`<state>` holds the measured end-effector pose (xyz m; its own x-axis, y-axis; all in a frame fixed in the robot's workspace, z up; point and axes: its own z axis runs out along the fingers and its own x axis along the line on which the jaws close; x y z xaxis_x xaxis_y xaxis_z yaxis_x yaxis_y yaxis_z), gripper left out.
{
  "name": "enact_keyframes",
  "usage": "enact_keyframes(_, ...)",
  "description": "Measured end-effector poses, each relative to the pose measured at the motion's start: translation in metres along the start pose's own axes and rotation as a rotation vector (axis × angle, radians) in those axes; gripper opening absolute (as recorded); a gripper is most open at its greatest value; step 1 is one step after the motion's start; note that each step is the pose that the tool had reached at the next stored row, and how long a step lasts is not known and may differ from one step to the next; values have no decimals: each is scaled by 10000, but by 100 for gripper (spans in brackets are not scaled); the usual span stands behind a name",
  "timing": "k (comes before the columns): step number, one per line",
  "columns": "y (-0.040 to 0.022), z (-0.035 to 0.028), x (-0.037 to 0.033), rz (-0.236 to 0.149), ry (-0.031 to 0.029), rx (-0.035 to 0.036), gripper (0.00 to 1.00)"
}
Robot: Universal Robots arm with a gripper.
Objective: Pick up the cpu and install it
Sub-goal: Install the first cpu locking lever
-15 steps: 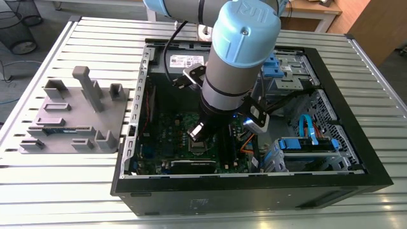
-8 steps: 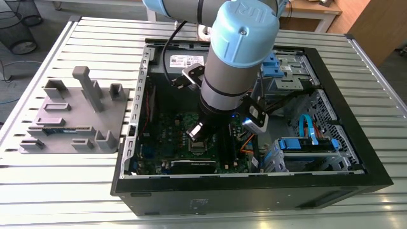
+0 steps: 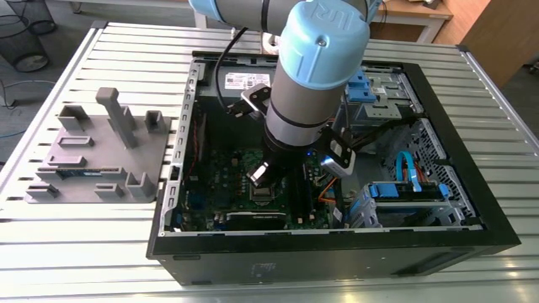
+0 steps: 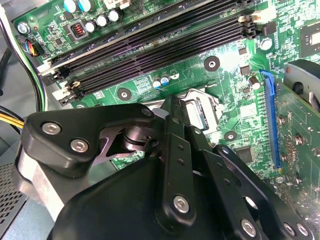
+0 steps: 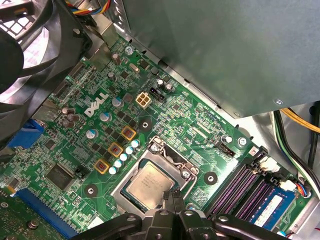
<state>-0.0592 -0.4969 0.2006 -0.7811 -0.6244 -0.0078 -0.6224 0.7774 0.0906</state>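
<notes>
The gripper [image 5: 173, 196], fingers pressed together on nothing, is hovering at the edge of the cpu [image 5: 148, 183], which is lying in the socket [image 5: 167, 152] of the white-lettered motherboard [image 5: 200, 130].

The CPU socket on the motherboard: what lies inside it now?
In the first wrist view the cpu lies inside the socket frame, with its silver top facing up. The gripper covers part of one edge, and whatever is under the chip is hidden.

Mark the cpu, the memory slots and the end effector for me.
cpu [image 5: 149, 183]: first wrist view, middle of its silver top.
memory slots [image 4: 150, 44]: second wrist view, middle of the long black slots.
end effector [image 5: 173, 196]: first wrist view, between its fingertips.
</notes>
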Motion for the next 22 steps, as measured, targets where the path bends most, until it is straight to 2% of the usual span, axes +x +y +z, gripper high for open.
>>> enact_keyframes(22, 4, 0, 5, 0, 0, 1, 11)
